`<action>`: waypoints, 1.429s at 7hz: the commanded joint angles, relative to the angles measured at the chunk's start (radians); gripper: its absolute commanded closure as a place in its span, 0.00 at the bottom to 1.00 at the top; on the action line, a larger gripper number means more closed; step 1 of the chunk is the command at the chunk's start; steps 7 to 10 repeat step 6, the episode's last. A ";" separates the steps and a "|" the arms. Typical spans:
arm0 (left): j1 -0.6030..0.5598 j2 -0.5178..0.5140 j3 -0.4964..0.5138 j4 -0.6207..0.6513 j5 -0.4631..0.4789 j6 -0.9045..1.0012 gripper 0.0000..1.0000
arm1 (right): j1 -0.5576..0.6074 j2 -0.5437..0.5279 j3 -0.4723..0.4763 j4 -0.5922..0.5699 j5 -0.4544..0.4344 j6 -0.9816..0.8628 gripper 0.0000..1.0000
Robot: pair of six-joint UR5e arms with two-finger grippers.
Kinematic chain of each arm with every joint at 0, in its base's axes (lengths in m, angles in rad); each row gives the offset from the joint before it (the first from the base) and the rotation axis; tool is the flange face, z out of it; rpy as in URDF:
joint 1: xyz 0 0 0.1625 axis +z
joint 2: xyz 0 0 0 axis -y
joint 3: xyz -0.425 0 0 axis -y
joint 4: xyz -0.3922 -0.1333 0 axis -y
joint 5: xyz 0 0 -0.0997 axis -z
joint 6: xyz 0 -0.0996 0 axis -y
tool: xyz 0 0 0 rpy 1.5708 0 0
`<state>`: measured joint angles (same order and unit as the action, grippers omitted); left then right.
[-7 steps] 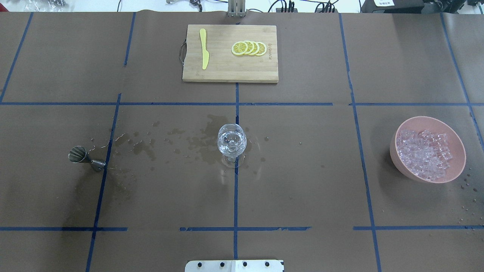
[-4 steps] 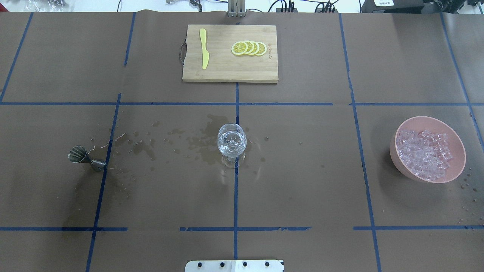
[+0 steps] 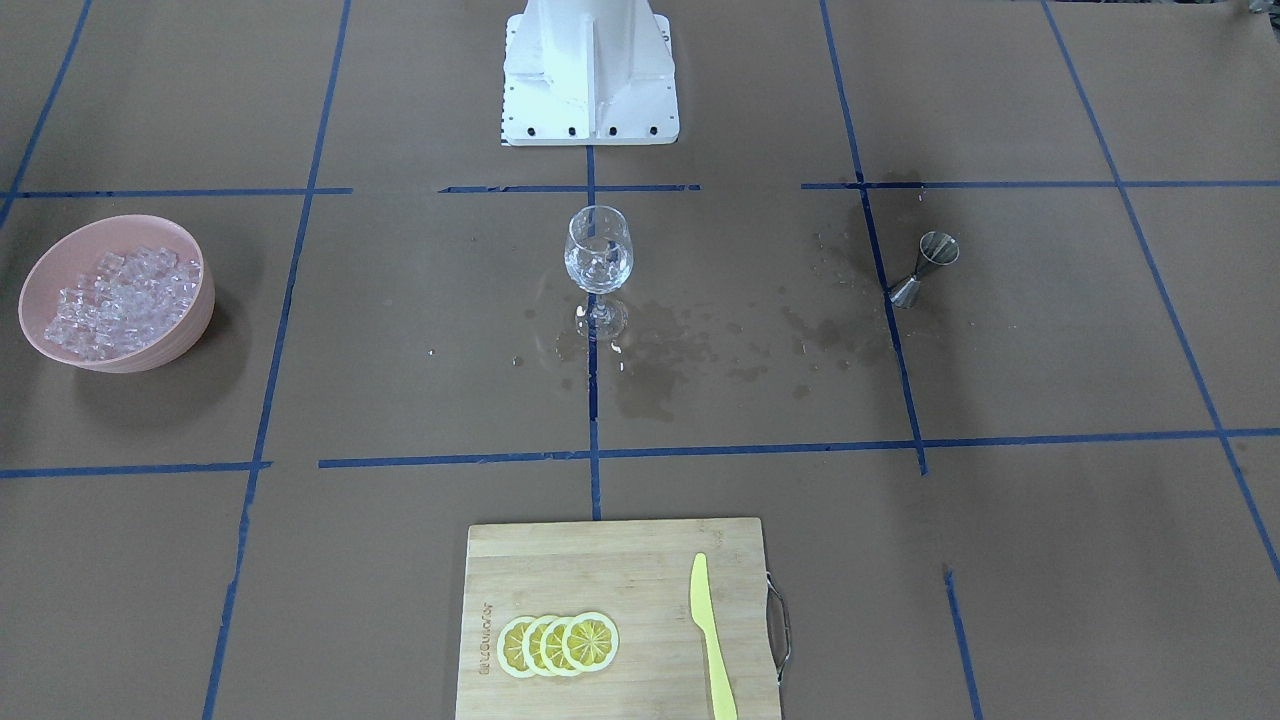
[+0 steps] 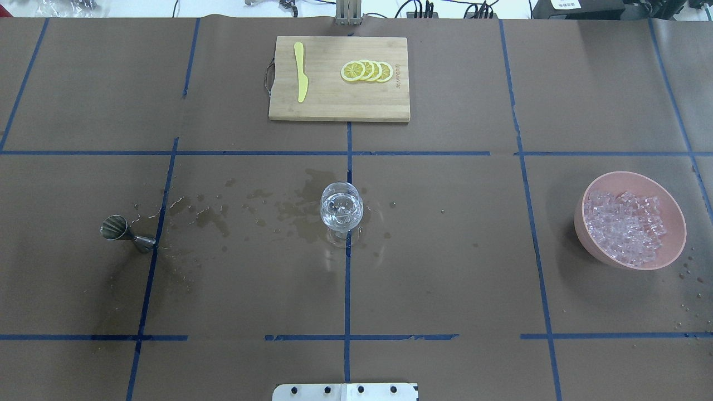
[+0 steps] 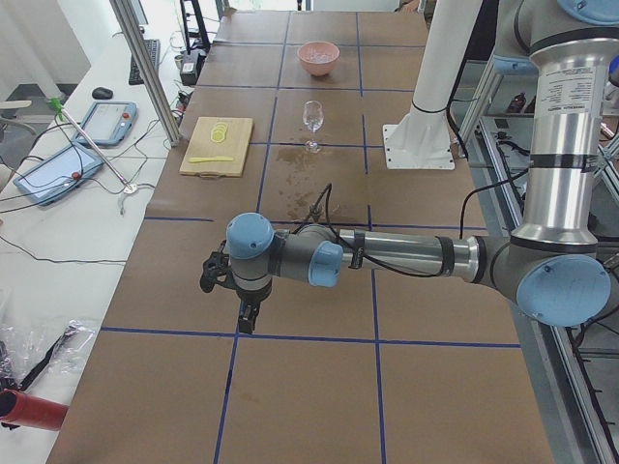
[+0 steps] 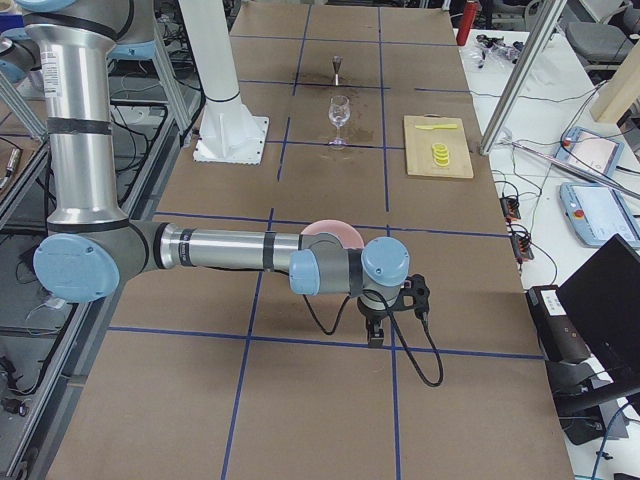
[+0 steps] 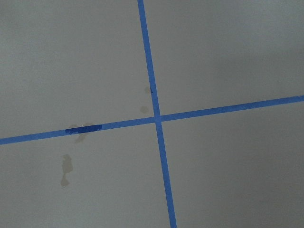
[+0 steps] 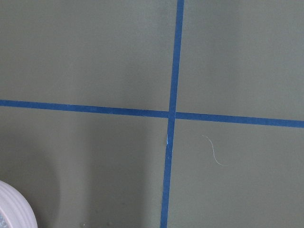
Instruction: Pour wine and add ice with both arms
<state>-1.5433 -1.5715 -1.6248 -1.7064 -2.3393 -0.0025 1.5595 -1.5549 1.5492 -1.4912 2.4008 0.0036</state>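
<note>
Pink bowl [image 4: 632,179] holds ice [image 4: 626,225]; glass [image 3: 598,225] holds clear wine [image 3: 598,272].

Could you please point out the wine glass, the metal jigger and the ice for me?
wine glass [image 4: 341,211]: overhead exterior view, on its rounded bowl.
metal jigger [image 4: 113,228]: overhead exterior view, on its open upper cup.
ice [image 4: 626,225]: overhead exterior view, on the middle of the heap.

Four lemon slices [image 4: 367,71], one glass [image 4: 341,209]
</note>
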 commanded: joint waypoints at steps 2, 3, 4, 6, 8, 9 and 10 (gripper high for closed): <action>-0.008 0.001 -0.004 0.001 -0.002 0.001 0.00 | 0.008 0.001 -0.003 -0.001 -0.026 0.003 0.00; -0.008 0.002 -0.004 0.001 -0.002 0.001 0.00 | 0.008 0.003 -0.003 -0.001 -0.028 0.003 0.00; -0.008 0.007 -0.004 0.001 0.000 0.001 0.00 | 0.008 0.006 -0.003 -0.001 -0.034 0.003 0.00; -0.008 0.007 -0.004 0.001 0.000 0.001 0.00 | 0.008 0.006 -0.001 0.000 -0.043 0.003 0.00; -0.008 0.007 -0.004 0.001 0.000 0.001 0.00 | 0.008 0.006 -0.001 0.000 -0.043 0.003 0.00; -0.008 0.007 -0.004 0.001 0.000 0.001 0.00 | 0.008 0.006 -0.001 0.000 -0.043 0.003 0.00; -0.008 0.007 -0.004 0.001 0.000 0.001 0.00 | 0.008 0.006 -0.001 0.000 -0.043 0.003 0.00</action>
